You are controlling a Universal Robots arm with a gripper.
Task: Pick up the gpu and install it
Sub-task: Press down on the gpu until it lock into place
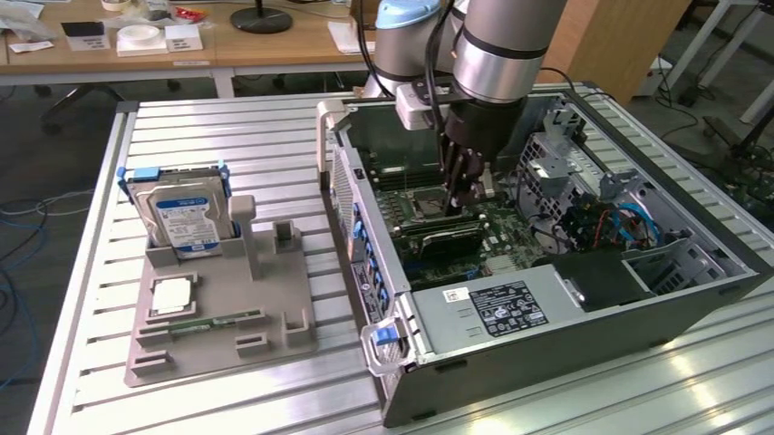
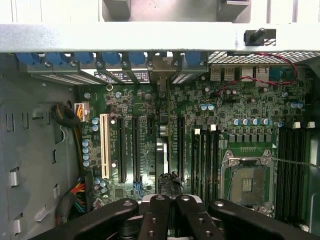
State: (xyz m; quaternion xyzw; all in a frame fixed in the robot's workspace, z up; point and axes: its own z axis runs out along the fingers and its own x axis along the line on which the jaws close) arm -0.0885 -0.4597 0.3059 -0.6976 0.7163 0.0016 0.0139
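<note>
Dark gpu (image 1: 438, 237) seated edgewise, below gripper (image 1: 463, 201)

Exterior view: high and set back, angled down across the slatted surface (image 1: 242, 136) onto the open computer case (image 1: 545, 344), arm entering from the far side, desks beyond. Wrist view: close, looking straight down into the case past the claw (image 2: 167, 215) linkage at the frame edge. Both views share the motherboard (image 2: 225, 125) with its empty CPU socket (image 2: 247, 182) and slots.
</note>
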